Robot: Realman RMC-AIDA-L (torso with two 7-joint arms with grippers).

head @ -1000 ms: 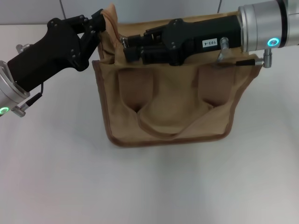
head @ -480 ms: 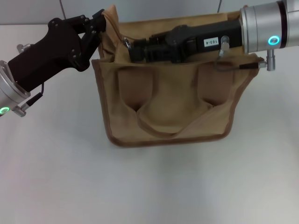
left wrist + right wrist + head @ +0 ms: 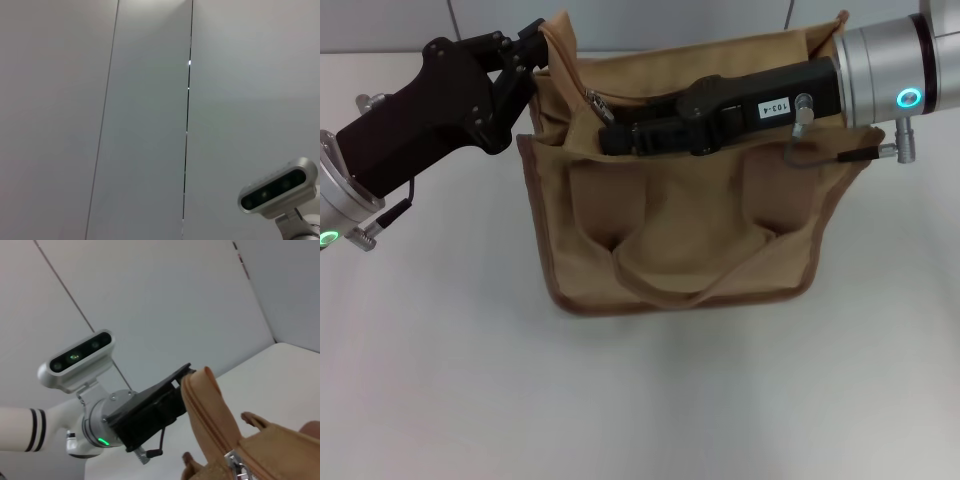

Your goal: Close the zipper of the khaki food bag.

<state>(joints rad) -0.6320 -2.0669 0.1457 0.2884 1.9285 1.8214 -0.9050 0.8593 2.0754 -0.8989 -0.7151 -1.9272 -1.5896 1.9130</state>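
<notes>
Two grippers at the top of a tan bag near the counter's far edge.

The bag (image 3: 680,215) stands on the white counter (image 3: 640,400), toward its far edge. The left gripper (image 3: 535,50) is clenched on the bag's raised upper left corner. The right gripper (image 3: 610,125) reaches in from the counter's right edge along the bag's top, its tips beside the silver slider of the zipper (image 3: 595,100) near the left end; whether its jaws grip the slider cannot be told.
</notes>
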